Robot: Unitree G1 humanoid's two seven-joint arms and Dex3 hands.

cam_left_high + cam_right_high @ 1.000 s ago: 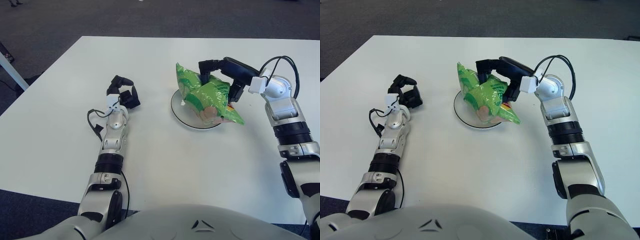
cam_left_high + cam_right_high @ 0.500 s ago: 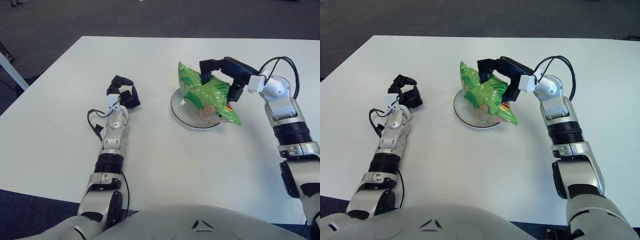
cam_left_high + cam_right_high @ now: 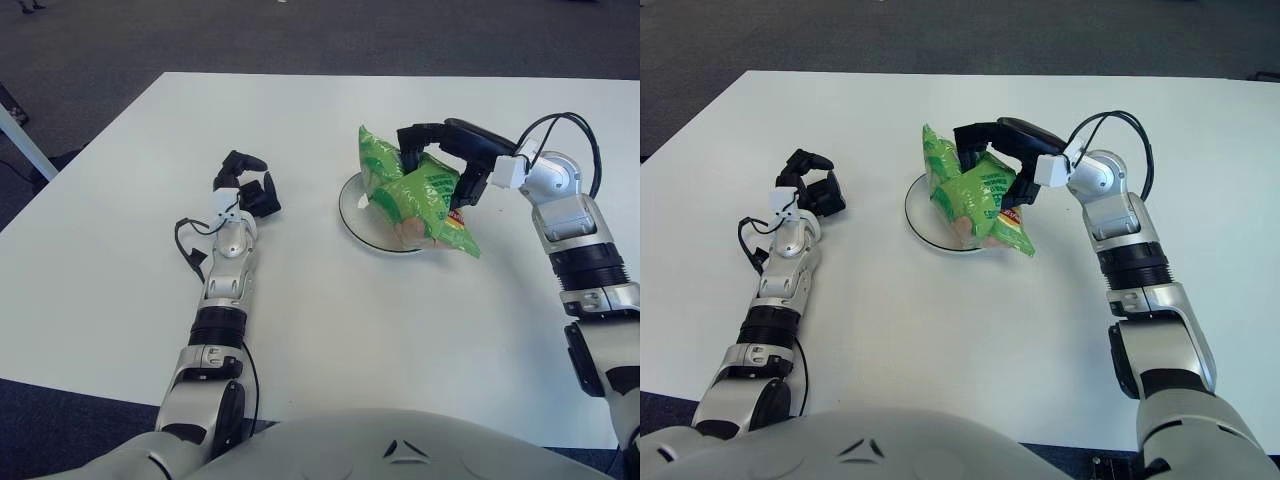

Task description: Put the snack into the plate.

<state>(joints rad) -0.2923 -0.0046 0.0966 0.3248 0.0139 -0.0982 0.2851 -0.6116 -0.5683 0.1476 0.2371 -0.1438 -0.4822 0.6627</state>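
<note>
White bench [image 3: 330,330] carries a plate [image 3: 352,213]; right hand [image 3: 445,160] fingers clamp the green snack bag [image 3: 415,195] over it. Left hand [image 3: 248,185] rests curled, holding nothing.

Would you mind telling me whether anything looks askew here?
The snack bag sits crooked: gripped by the right robot hand, it overhangs the plate edge on the right.

Both views look forward and down from the robot's head onto the white table [image 3: 330,330], set slightly apart side by side. Each takes in the whole tabletop nearest the robot, the plate [image 3: 352,207] near centre, and dark floor beyond the table.
</note>
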